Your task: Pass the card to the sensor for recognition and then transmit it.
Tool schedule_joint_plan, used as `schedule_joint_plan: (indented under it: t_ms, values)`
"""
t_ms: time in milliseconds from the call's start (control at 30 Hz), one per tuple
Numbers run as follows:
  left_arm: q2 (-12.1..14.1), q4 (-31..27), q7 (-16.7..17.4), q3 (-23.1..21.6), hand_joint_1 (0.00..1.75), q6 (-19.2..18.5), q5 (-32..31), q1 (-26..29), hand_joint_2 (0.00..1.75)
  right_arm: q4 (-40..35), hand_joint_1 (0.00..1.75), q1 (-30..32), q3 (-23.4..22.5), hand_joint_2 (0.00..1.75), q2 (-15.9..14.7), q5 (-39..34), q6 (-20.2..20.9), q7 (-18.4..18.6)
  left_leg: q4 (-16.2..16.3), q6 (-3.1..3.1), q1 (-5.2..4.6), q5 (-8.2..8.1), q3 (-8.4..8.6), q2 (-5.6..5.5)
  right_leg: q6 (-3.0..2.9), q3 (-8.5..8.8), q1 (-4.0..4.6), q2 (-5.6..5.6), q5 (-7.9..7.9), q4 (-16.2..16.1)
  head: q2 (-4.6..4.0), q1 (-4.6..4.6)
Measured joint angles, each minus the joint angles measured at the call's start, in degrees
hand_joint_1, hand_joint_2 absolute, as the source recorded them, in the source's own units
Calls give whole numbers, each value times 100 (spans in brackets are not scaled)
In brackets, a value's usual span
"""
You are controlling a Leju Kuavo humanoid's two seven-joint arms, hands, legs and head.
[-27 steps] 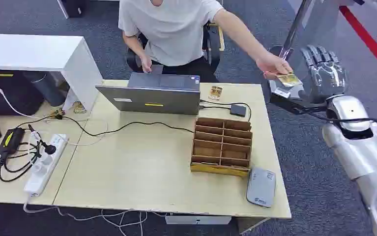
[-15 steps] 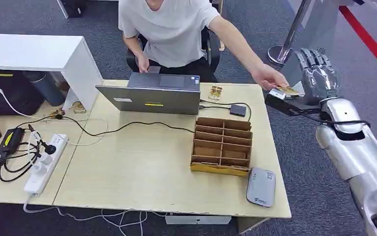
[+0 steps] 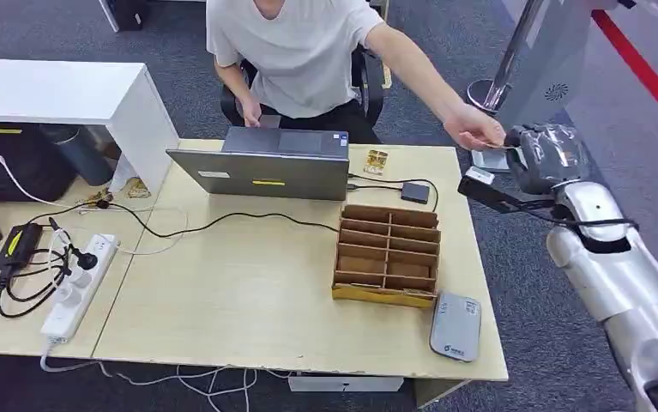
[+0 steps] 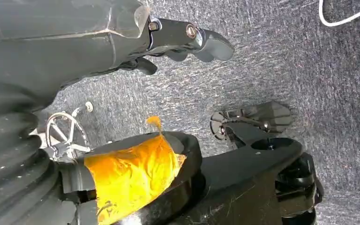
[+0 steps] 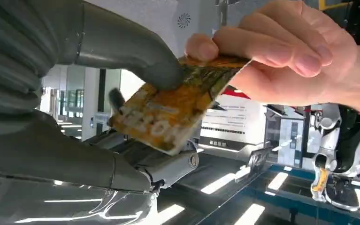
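— Where is the right robot hand (image 3: 546, 154)?

— Raised beyond the far right corner of the pale wooden counter (image 3: 248, 292), thumb and fingers pinching an orange-and-gold printed card (image 5: 168, 115).

— Who else touches it?

— A seated person in a white T-shirt (image 3: 295, 51) reaches over; that person's hand (image 5: 281, 51) grips the card's other end.

— And the left robot hand (image 4: 187, 40)?

— It hangs over grey carpet, fingers curled, holding nothing.

— On the counter?

— A grey laptop (image 3: 265, 167), a brown cardboard divider box (image 3: 387, 253), and a flat grey card reader (image 3: 455, 326) near the front edge.
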Motion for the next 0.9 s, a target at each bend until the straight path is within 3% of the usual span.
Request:
schedule_joint_plan:
  t_ms: [200, 367, 600, 900]
  values:
    - [-15, 7, -199, 0, 0, -315, 39, 10, 175, -59, 175, 14, 2, 175, 63, 0, 52, -68, 0, 0, 0, 0, -1, 1, 0, -2, 0, 2, 0, 0, 0, 2]
    - [-48, 7, -269, 0, 0, -177, 142, 15, 175, -440, 175, 449, -96, 175, 70, -61, -414, 11, 1, 0, 1, -1, 0, -5, -1, -3, 1, -4, -2, -3, 0, 4]
    - [-48, 7, -129, 11, 0, -98, 290, 40, 175, -2024, 175, 2546, -889, 175, 57, 280, -1341, -192, 0, -12, 6, -24, -3, -23, -6, 2, 5, -22, -25, -4, 0, 2]
    - [-50, 7, -17, 55, 0, -68, 396, 32, 175, -3486, 175, 4410, -1656, 175, 76, 507, -1657, -467, 0, -20, 6, -40, -2, -15, -15, -1, 5, -17, -35, -4, 0, 0]
